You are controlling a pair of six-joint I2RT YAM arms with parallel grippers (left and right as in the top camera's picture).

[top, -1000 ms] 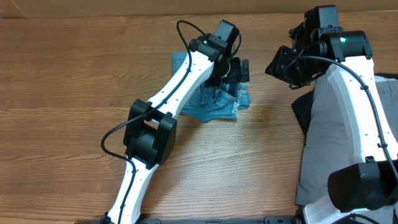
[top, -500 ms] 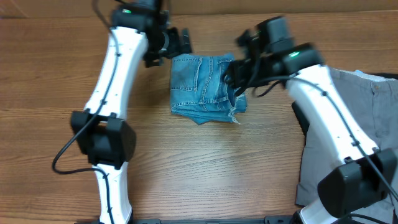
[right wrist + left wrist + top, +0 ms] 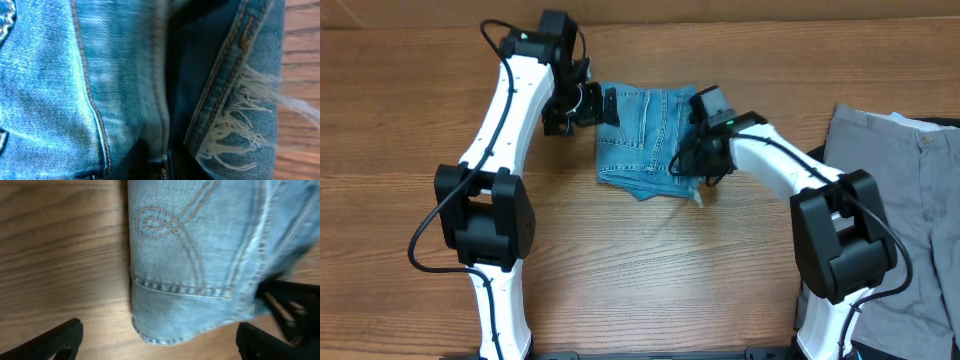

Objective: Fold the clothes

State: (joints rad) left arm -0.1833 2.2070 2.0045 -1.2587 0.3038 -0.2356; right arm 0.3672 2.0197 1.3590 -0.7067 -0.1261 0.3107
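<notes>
Jeans (image 3: 645, 135) lie folded on table (image 3: 720, 270); left claw (image 3: 592, 105) wide, beside their left edge; right claw (image 3: 698, 160) at frayed hem (image 3: 235, 135), probably tucking; grip untellable.

This looks like a robotics lab bench: my white left arm (image 3: 505, 100) and right arm (image 3: 775, 165) stand at the edge of a wood-grain table (image 3: 390, 130), a cable (image 3: 413, 245) looping loose, jeans (image 3: 635, 125) and grey trousers (image 3: 910, 190) on it.

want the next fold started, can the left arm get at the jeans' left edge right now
Likely yes: the left gripper is open right at the jeans' left edge, and nothing lies between them.
</notes>
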